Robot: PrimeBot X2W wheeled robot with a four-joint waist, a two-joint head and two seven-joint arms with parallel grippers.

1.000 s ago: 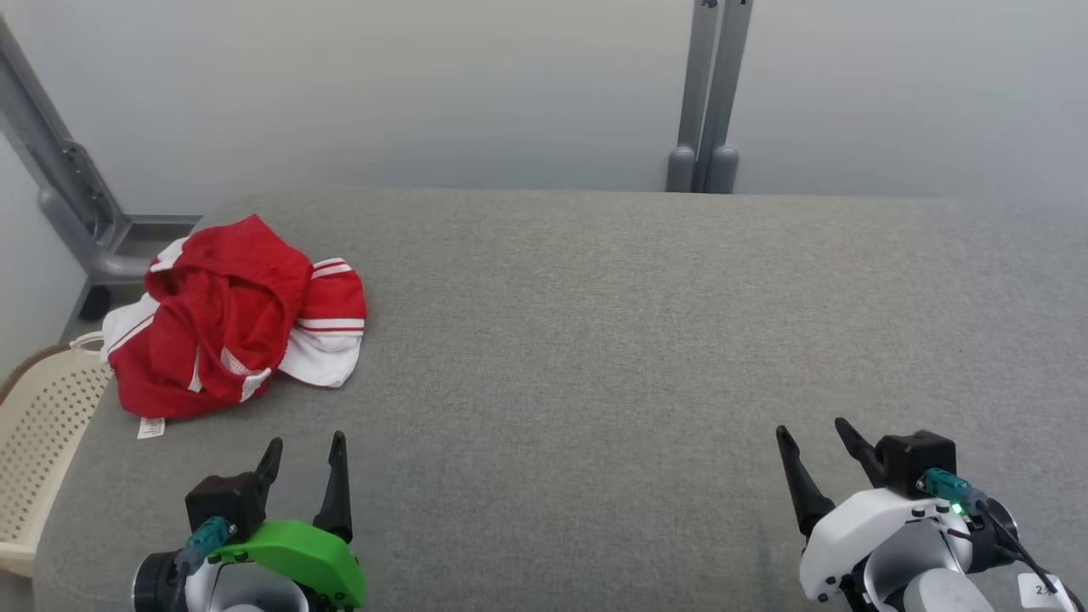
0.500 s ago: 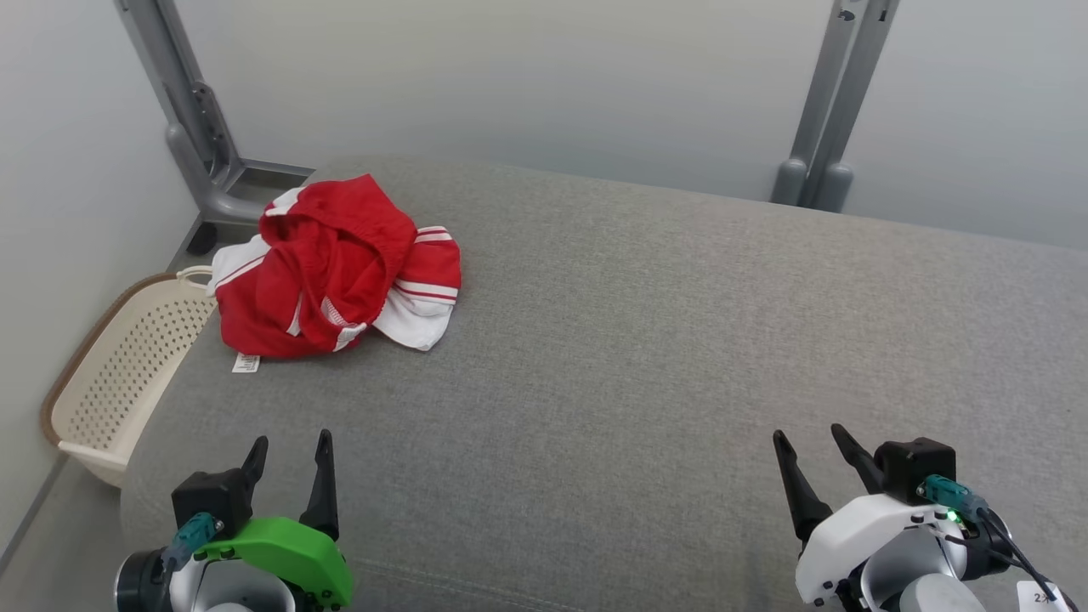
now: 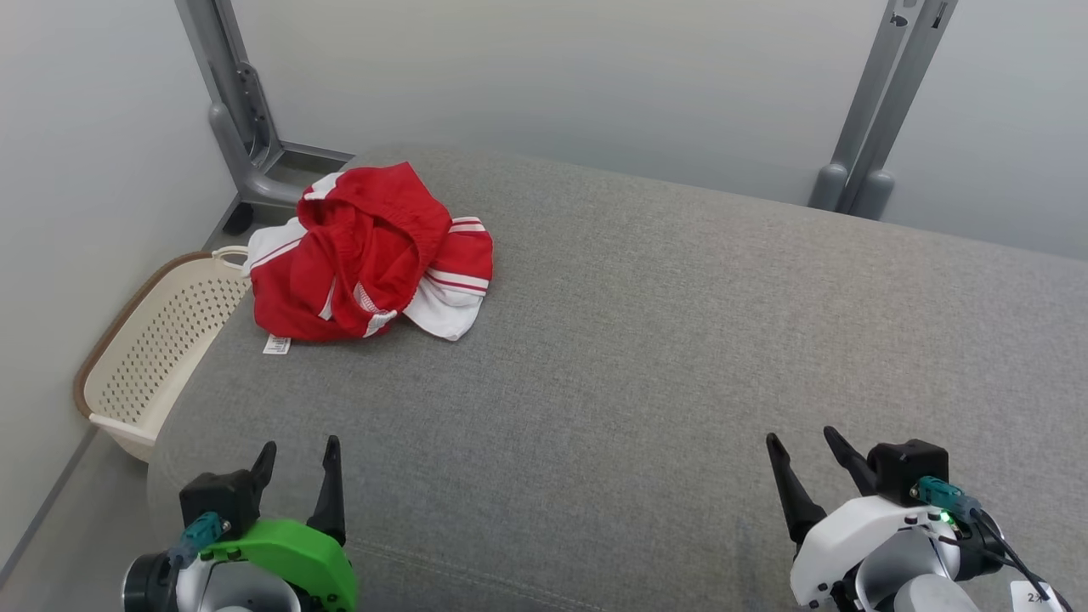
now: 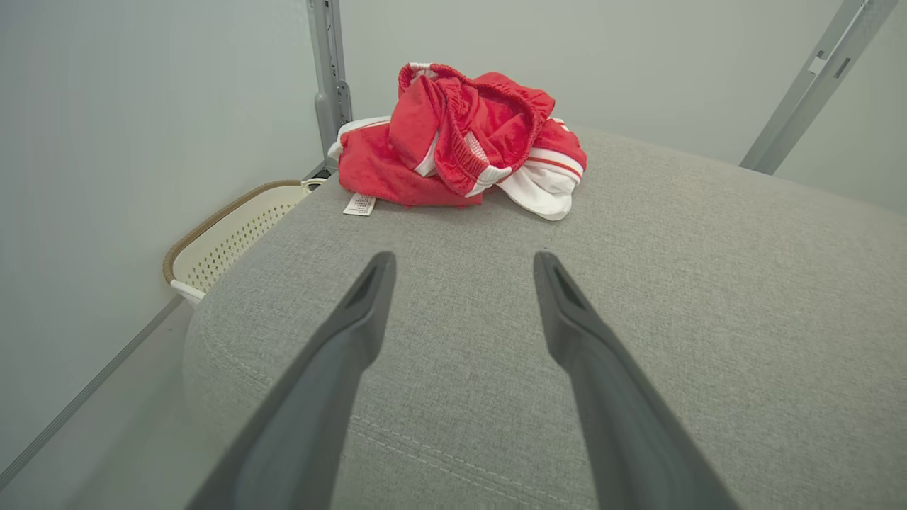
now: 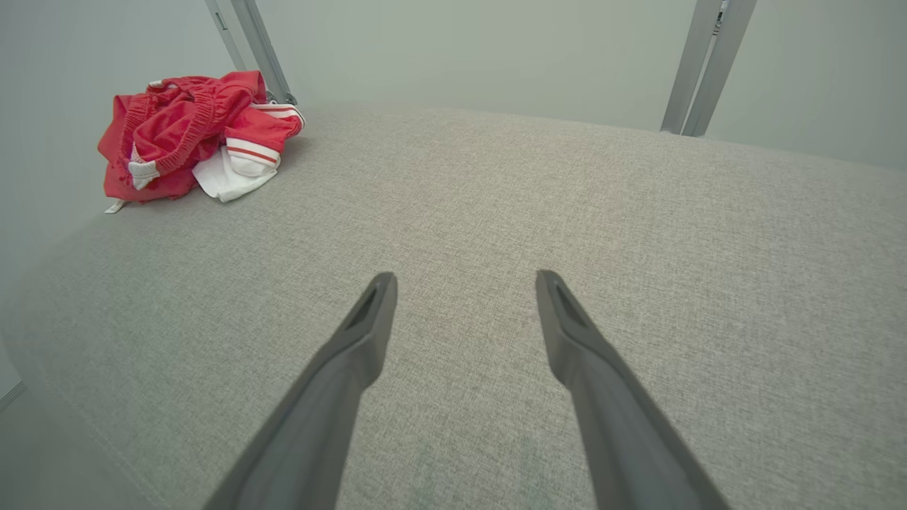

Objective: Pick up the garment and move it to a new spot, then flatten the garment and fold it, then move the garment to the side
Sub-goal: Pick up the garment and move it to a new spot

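**Both hands open; garment heaped at the far left corner**

Nearest, the left hand (image 3: 299,446) and the right hand (image 3: 799,435) are seen over the near edge of the grey fabric-covered desk (image 3: 637,340), each with its fingers spread and nothing between them. Further back, the red and white garment (image 3: 365,255) is crumpled in a heap at the desk's far left corner, well apart from both hands. Beside that corner, lower down, a perforated cream basket (image 3: 153,357) is set.

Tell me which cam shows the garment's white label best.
Left wrist view: the label is closest and largest there, lying beside the red garment. Head view shows it smaller; right wrist view, just a tiny sliver at the garment's edge.
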